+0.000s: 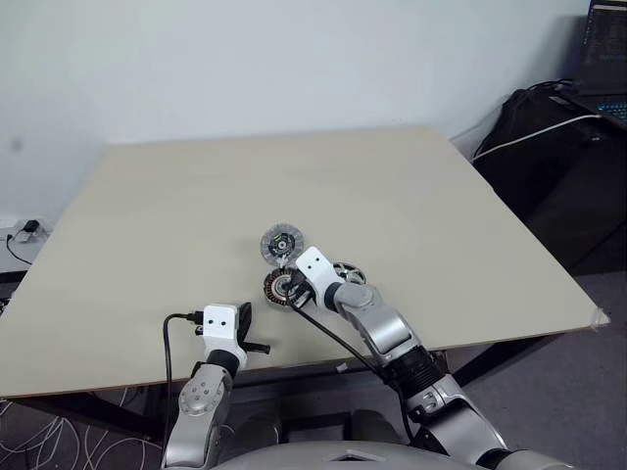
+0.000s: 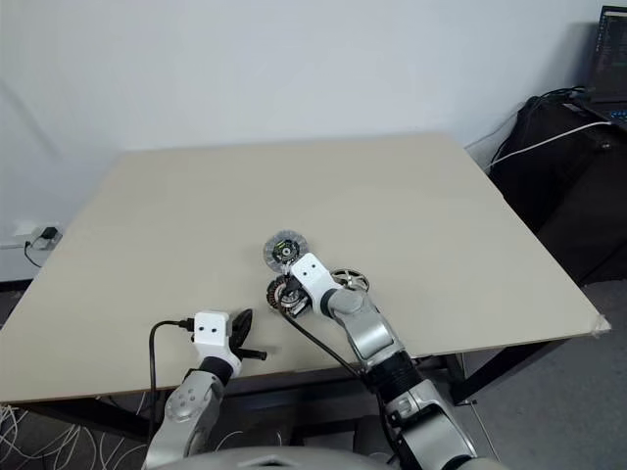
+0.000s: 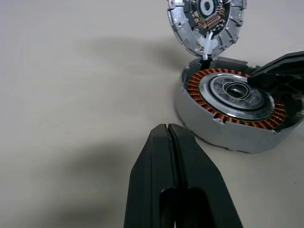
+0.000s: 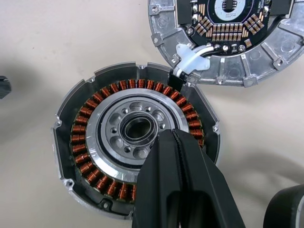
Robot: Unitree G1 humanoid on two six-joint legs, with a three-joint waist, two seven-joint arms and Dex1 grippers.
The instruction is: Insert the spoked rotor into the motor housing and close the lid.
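A pale beige table (image 1: 196, 196) carries three motor parts grouped near the middle of its near edge. The motor housing (image 4: 135, 152), a round grey metal shell ringed with copper-brown coil windings around a silver centre, lies flat with its open face up. Just beyond it, toward the far edge, rests the lid (image 4: 228, 38), a flat silver-grey metal disc showing a dark circuit-covered centre (its rim touches the housing's rim, where a short white cable joins the two). The spoked rotor (image 2: 350, 278), a small round wheel with a black rim and shiny silver spokes, sits just to the right of the housing, partly hidden behind the right arm.

The right tool (image 4: 175, 156), two black fingers pressed together with nothing between them, hangs over the housing, its tip above the silver centre ring close to the windings; whether it touches the metal cannot be told. The left tool (image 3: 167, 142), its two black fingers likewise together and empty, is held near the table's near edge, left of the housing and apart from it, pointing toward the far edge.

A black bag (image 1: 549, 127) and an open laptop (image 1: 607, 49) stand beyond the table's right edge.
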